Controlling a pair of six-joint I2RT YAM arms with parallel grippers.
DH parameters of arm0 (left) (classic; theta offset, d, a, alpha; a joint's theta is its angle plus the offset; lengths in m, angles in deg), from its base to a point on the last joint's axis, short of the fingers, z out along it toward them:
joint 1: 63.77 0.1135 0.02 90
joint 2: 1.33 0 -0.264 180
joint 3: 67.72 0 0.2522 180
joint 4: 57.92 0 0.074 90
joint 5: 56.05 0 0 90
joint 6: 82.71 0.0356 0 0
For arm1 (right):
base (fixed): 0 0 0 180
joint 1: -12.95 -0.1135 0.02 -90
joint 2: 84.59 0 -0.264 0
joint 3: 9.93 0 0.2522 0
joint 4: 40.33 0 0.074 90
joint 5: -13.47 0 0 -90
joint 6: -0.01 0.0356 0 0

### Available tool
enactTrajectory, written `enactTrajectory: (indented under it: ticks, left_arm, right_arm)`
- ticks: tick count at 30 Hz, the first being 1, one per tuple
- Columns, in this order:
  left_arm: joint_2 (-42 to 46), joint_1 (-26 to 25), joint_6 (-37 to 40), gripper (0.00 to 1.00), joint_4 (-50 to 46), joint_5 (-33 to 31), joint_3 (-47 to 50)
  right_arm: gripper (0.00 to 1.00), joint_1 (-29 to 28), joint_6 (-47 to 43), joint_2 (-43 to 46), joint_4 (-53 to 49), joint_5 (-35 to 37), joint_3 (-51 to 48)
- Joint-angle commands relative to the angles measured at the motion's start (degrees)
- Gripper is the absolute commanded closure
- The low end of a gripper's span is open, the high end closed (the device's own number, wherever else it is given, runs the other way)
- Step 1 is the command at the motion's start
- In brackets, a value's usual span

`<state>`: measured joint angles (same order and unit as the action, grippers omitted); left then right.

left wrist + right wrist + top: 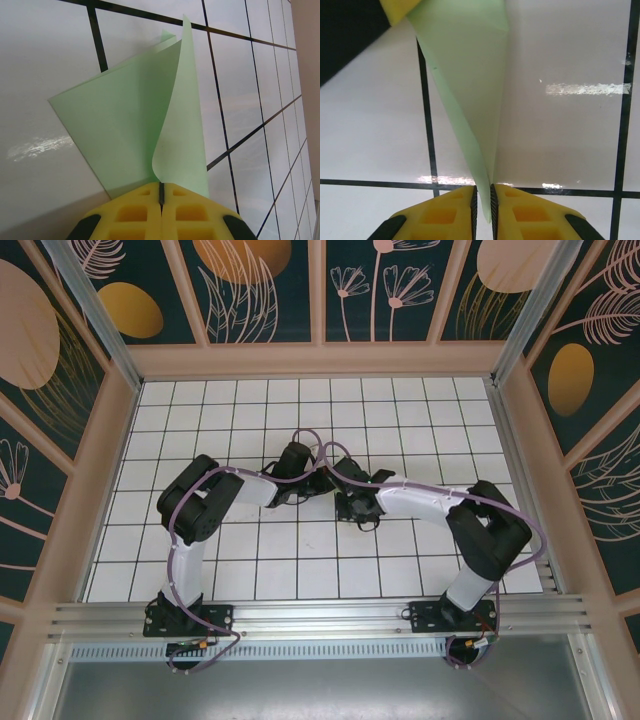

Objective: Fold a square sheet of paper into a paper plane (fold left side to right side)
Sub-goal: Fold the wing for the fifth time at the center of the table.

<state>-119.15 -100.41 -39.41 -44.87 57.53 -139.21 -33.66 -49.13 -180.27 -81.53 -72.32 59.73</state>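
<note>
- Sheet material: the square sheet of paper (120, 130) is thin, matte, pale green and unmarked. It is bent over on itself, with one flap rising in a smooth curl.
- It sits over the glossy white table (40, 60), which is ruled with black grid lines, between the two wrists.
- The left gripper (161, 192) has blocky yellow fingers with square pockets, pressed together on the sheet's near edge.
- The right gripper (483, 192) has its fingers a narrow slit apart with the sheet's tapered tip between them. They do not pinch it.
- The long axis runs from gripper to gripper, and the sheet widens away from the right fingers.
</note>
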Motion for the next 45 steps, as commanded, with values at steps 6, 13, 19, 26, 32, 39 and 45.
enactTrajectory:
  ticks: [6,13,19,26,32,39,45]
  left_arm:
    - [-1.7,0.5,0.7,0.96,-0.3,-0.4,-0.6]
    - [-1.8,0.5,0.6,0.96,-0.3,-0.4,-0.5]
    - [-1.9,0.5,0.6,0.96,-0.3,-0.5,-0.4]
    - [-2.0,0.5,0.6,0.96,-0.3,-0.7,-0.5]
    - [-2.0,0.5,0.8,0.97,-0.5,-0.8,-0.7]
    - [-2.0,0.5,2.0,0.97,-2.7,-1.9,-1.7]
    - [-2.1,0.7,2.5,0.98,-3.0,-2.1,-1.8]
  right_arm:
    - [0.81,-0.5,-0.3,-2.0,-1.9,1.1,1.0]
    - [0.83,-0.5,-0.2,-2.0,-2.0,0.8,0.7]
    - [0.85,-0.8,0.2,-2.2,-2.1,0.8,-0.1]
    - [0.87,-1.4,0.3,-2.7,-2.6,0.8,-0.8]
    - [0.88,-1.6,0.4,-3.3,-3.1,1.0,-1.4]
    - [0.88,-2.3,0.2,-4.5,-5.1,2.2,-1.0]
    - [0.87,-3.2,0.2,-6.0,-6.5,3.1,-0.6]
